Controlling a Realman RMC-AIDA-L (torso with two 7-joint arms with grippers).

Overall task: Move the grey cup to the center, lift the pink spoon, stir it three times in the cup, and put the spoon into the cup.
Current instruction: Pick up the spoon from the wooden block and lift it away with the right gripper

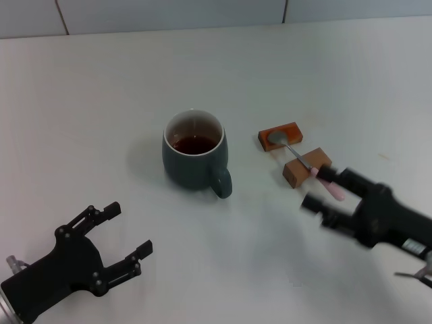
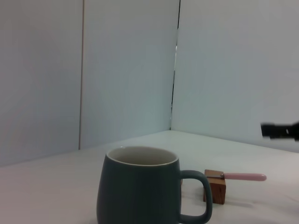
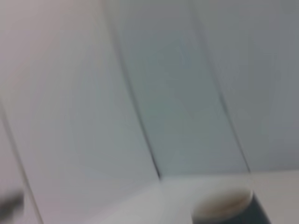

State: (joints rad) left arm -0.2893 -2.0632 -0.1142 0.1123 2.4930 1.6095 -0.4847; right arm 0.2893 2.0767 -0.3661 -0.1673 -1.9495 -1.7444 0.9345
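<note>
The grey cup (image 1: 194, 157) stands upright near the table's middle, with dark reddish-brown liquid inside and its handle toward the front right. It also shows in the left wrist view (image 2: 140, 191) and partly in the right wrist view (image 3: 233, 207). The pink spoon (image 1: 307, 164) lies across two wooden blocks, its silver bowl on the far block and its pink handle toward my right gripper; its handle shows in the left wrist view (image 2: 244, 177). My right gripper (image 1: 318, 189) is open, one finger well above the handle's end. My left gripper (image 1: 128, 233) is open and empty at the front left.
Two brown wooden blocks (image 1: 280, 136) (image 1: 305, 165) hold the spoon, to the right of the cup. The near block shows in the left wrist view (image 2: 215, 185). The white table (image 1: 101, 101) runs back to a tiled wall (image 1: 169, 13).
</note>
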